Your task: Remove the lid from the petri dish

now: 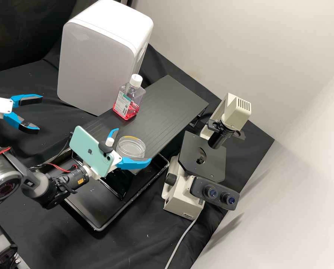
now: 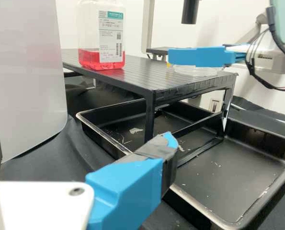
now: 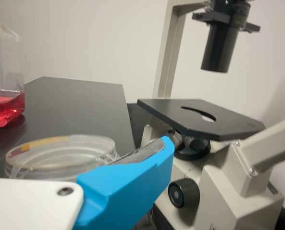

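One petri dish (image 1: 130, 146); red-liquid flask (image 1: 128, 98)

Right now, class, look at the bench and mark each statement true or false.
1. The bottle holds red liquid. True.
2. The dish lies in the tray. False: it stands on the shelf, above the tray.
3. The right tool is open, one finger on each side of the dish. True.
4. The left tool holds the bottle. False: it is open and empty, off to the side of the shelf.
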Tool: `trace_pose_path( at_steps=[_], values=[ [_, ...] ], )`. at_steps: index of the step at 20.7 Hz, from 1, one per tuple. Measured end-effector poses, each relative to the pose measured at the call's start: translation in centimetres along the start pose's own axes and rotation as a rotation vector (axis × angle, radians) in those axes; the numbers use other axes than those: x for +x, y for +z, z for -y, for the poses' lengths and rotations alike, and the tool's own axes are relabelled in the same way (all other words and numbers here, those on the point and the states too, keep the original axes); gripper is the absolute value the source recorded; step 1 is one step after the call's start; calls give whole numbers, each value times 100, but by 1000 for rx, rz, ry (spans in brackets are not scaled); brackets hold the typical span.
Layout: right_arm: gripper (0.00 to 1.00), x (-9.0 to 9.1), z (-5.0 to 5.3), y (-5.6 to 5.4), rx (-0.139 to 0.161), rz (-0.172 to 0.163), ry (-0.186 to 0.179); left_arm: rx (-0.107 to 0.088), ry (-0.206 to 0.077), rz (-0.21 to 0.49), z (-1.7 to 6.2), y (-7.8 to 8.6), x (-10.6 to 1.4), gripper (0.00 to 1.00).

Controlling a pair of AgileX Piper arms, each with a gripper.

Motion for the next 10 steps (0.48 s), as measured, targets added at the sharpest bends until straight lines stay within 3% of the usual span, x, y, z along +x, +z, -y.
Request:
trace_pose_path(
  at_steps=[10],
  values=[
    [100,217,47,18,6,12,4,-1,7,-4,-13,-4,12,100]
  ],
)
